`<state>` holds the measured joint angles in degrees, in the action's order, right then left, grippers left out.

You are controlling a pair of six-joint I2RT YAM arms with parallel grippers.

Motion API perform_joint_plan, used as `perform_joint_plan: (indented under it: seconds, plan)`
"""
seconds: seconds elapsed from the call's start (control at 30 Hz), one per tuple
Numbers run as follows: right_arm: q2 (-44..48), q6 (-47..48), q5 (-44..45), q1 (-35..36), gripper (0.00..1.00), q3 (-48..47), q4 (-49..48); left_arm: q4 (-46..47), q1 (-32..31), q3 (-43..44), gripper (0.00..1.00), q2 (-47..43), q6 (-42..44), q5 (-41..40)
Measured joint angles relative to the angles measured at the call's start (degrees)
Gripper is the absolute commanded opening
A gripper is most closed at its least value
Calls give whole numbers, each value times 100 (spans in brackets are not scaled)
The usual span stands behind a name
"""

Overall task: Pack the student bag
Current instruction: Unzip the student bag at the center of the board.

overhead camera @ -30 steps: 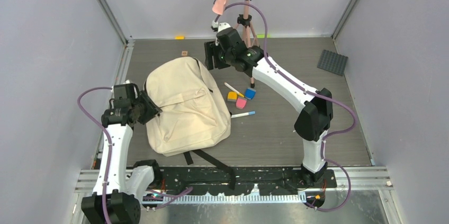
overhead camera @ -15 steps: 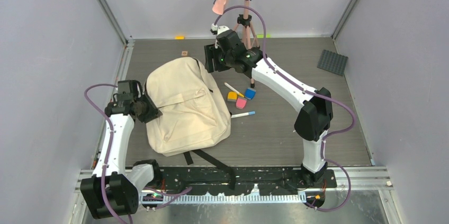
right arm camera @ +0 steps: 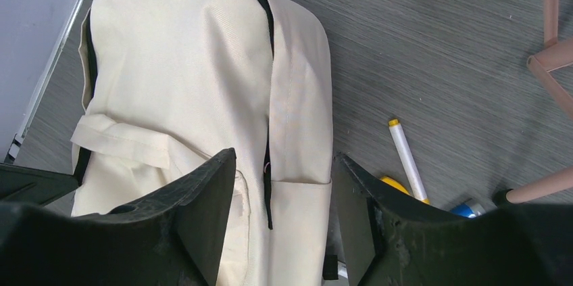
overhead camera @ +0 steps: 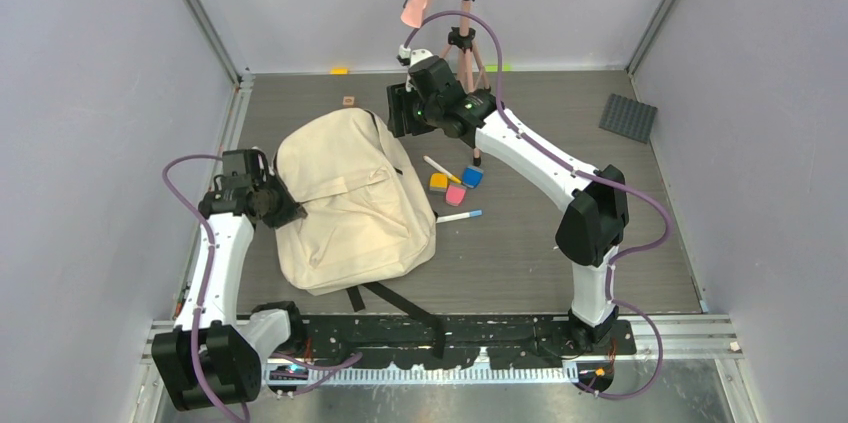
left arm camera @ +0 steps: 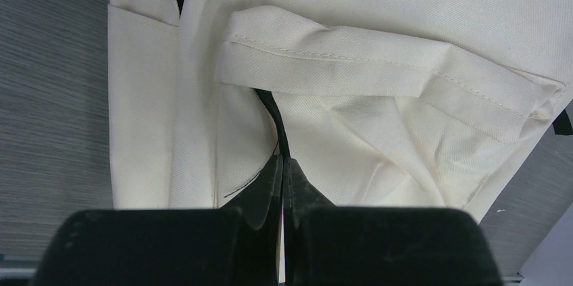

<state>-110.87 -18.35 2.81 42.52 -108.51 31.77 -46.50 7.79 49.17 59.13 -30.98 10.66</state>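
Note:
The student bag [overhead camera: 345, 198], a cream canvas backpack, lies flat on the dark table left of centre. My left gripper [overhead camera: 293, 215] is at its left edge. In the left wrist view its jaws [left arm camera: 284, 161] are pressed together on a thin black zip pull [left arm camera: 276, 120] that comes out from under a folded cream flap [left arm camera: 378, 63]. My right gripper [overhead camera: 397, 108] hovers over the bag's far top corner. It stands open [right arm camera: 282, 157], one finger on each side of the black zip line [right arm camera: 267, 184], with nothing between the fingers.
Right of the bag lie a white marker [overhead camera: 440, 169], yellow [overhead camera: 438, 182], blue [overhead camera: 472, 177] and pink [overhead camera: 455, 194] blocks and a blue-tipped pen [overhead camera: 460, 216]. A pink tripod [overhead camera: 465, 53] stands behind them. A grey studded plate [overhead camera: 628, 117] sits far right. A black strap [overhead camera: 405, 311] trails toward the near edge.
My left gripper has moved a little further onto the bag's left edge and shut on the black zip pull. The right arm has shifted only slightly.

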Motion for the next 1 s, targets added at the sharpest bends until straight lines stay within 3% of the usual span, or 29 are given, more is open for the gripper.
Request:
perform_joint_plan:
  seconds: [0.4,1.0]
  plan:
    - [-2,0,-20,0,59,0,0,562,-170,-2,0,356,162,909]
    - [-2,0,4,0,59,127,0,1215,-1545,404,0,1757,33,739]
